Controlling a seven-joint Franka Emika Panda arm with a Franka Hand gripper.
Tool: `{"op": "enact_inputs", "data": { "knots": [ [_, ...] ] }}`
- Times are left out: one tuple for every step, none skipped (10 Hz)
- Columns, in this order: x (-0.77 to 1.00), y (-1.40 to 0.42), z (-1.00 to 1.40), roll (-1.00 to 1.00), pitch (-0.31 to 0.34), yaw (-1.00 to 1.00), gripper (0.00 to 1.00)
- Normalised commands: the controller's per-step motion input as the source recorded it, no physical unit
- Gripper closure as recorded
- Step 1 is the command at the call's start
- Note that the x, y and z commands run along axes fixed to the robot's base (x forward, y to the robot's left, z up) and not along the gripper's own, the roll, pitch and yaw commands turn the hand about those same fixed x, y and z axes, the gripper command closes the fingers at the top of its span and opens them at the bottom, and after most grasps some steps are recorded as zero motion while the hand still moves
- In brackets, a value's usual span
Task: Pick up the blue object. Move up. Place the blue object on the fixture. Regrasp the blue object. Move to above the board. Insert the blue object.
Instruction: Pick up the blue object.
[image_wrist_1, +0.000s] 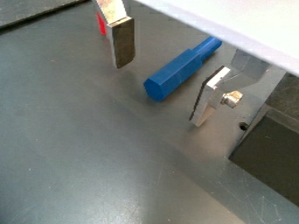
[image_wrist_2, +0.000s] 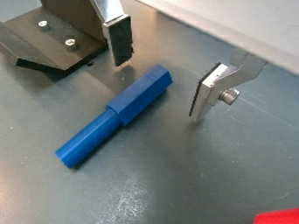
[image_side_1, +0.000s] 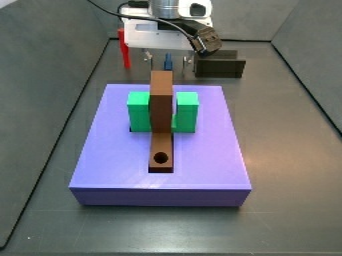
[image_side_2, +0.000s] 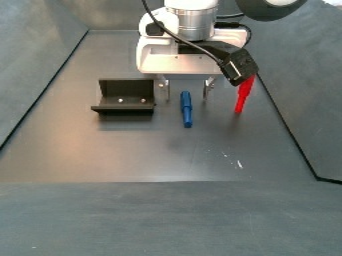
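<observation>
The blue object is a thin blue peg lying flat on the dark floor. It lies between my open fingers in both wrist views, with gaps on each side. My gripper is low over it and open. In a side view the peg lies under my gripper, to the right of the fixture. The fixture also shows in a wrist view and in a side view. The purple board bears a green block and a brown bar.
A red peg stands tilted just right of my gripper, and its tip shows in a wrist view. Grey walls enclose the floor on both sides.
</observation>
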Motion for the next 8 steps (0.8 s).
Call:
{"op": "enact_inputs", "data": {
  "knots": [
    [0.00, 0.00, 0.00, 0.00, 0.000, 0.00, 0.00],
    [0.00, 0.00, 0.00, 0.00, 0.000, 0.00, 1.00],
    [0.00, 0.00, 0.00, 0.00, 0.000, 0.00, 1.00],
    [0.00, 0.00, 0.00, 0.00, 0.000, 0.00, 1.00],
    [0.00, 0.00, 0.00, 0.00, 0.000, 0.00, 1.00],
    [0.00, 0.00, 0.00, 0.00, 0.000, 0.00, 1.00],
    [0.00, 0.00, 0.00, 0.00, 0.000, 0.00, 1.00],
    [0.00, 0.00, 0.00, 0.00, 0.000, 0.00, 1.00]
  ]
}}
